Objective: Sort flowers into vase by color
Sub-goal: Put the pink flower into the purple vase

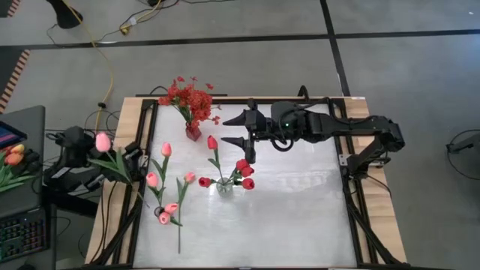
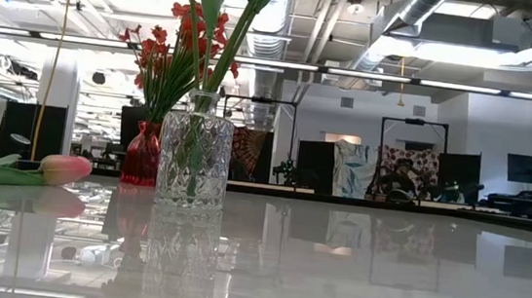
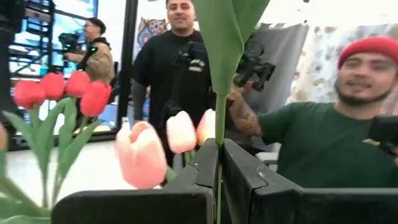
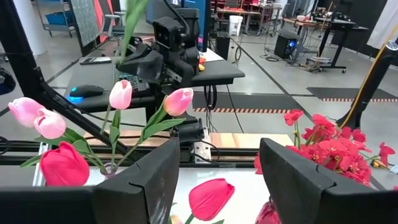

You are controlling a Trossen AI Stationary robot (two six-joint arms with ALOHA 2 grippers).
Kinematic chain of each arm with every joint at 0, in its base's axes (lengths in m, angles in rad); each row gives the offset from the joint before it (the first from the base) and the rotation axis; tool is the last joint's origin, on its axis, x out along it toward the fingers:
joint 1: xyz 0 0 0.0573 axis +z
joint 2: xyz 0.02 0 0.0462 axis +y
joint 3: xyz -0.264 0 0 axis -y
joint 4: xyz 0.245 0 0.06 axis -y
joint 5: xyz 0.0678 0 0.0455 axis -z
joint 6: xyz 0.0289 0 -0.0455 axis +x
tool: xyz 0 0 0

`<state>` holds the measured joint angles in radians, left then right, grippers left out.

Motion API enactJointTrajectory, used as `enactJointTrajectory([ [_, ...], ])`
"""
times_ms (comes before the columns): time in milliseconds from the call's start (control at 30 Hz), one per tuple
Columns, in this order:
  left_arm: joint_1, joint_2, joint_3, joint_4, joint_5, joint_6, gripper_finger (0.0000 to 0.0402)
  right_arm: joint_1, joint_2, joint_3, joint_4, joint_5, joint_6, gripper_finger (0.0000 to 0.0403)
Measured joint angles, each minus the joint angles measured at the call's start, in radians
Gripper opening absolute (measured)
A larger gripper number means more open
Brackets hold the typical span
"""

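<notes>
My left gripper (image 1: pixel 127 161) is at the table's left edge, shut on a pink tulip (image 1: pixel 103 141) with green leaves. My right gripper (image 1: pixel 238 132) hangs open over the far middle, between the red vase (image 1: pixel 193 132) with its bushy red sprays (image 1: pixel 191 97) and the clear glass vase (image 1: pixel 225 187), touching nothing. The clear vase holds several red tulips (image 1: pixel 244 174) by their stems. More pink tulips (image 1: pixel 154 180) stand in a small vase on the left part of the table. In the low view one pink bud (image 2: pixel 64 169) lies beside both vases. My left gripper pinches the pink tulip's thin green stem (image 3: pixel 217 158) between its two fingers (image 3: pixel 200 168). The stem runs across the fingers, and a broad leaf (image 3: pixel 225 31) rises past them. The flower looks lifted off the table; its bud is outside the wrist view.
The table has a wooden frame (image 1: pixel 127 120) with rails along both sides. A desk with a keyboard (image 1: pixel 22 232) and spare flowers (image 1: pixel 13 159) stands off the left edge. People (image 3: pixel 323 143) sit and stand beyond the table. The near right part of the tabletop (image 1: pixel 300 217) is bare.
</notes>
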<state>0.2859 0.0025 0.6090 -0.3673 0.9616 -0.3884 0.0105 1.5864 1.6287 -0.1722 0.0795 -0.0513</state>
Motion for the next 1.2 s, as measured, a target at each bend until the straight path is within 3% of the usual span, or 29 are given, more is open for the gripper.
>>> enactJointTrajectory([
  [167, 0.0, 0.001, 0.0, -0.117, -0.063, 0.093, 0.0, 0.0, 0.0, 0.0, -0.002, 0.0, -0.006, 0.0248],
  [367, 0.0, 0.001, 0.0, -0.246, -0.064, 0.161, 0.0, -0.006, 0.0, 0.0, -0.003, 0.0, -0.026, 0.0248],
  [733, 0.0, 0.001, -0.051, -0.241, -0.023, 0.185, 0.0, -0.02, 0.0, 0.0, -0.011, -0.001, -0.028, 0.0248],
  [967, -0.009, 0.0, -0.108, -0.094, 0.039, 0.133, 0.0, -0.021, 0.0, 0.0, -0.02, -0.002, -0.028, 0.0248],
  [1200, -0.027, 0.001, -0.109, -0.143, 0.046, 0.15, 0.0, -0.027, 0.0, 0.0, -0.027, -0.002, -0.028, 0.0248],
])
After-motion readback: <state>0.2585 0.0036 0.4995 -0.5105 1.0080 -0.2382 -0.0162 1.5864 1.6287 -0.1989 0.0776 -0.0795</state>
